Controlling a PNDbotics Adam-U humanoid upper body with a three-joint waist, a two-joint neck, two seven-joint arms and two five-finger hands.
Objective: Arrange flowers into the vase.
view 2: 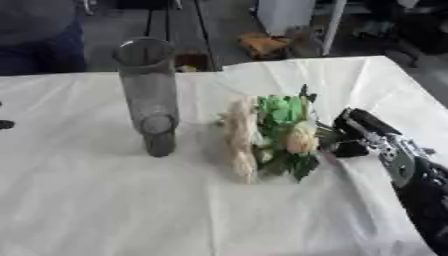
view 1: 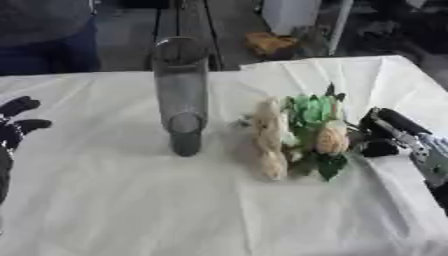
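Observation:
A tall clear glass vase [view 1: 181, 95] stands upright on the white tablecloth, left of centre. To its right lies a bunch of flowers [view 1: 302, 137]: cream blooms, a peach rose [view 1: 332, 139] and green leaves. My right hand [view 2: 363, 135] comes in from the right and touches the right side of the bunch, its fingers beside the stems and a dark thumb tip by the leaves. Whether it holds a stem is hidden by the leaves. My left hand [view 1: 16, 122] rests at the left edge, fingers spread and holding nothing.
The white cloth [view 1: 131, 200] covers the whole table, with folds at the far right corner [view 1: 367, 75]. A person in dark clothes [view 1: 48, 35] stands beyond the far left edge. Floor clutter shows behind the table.

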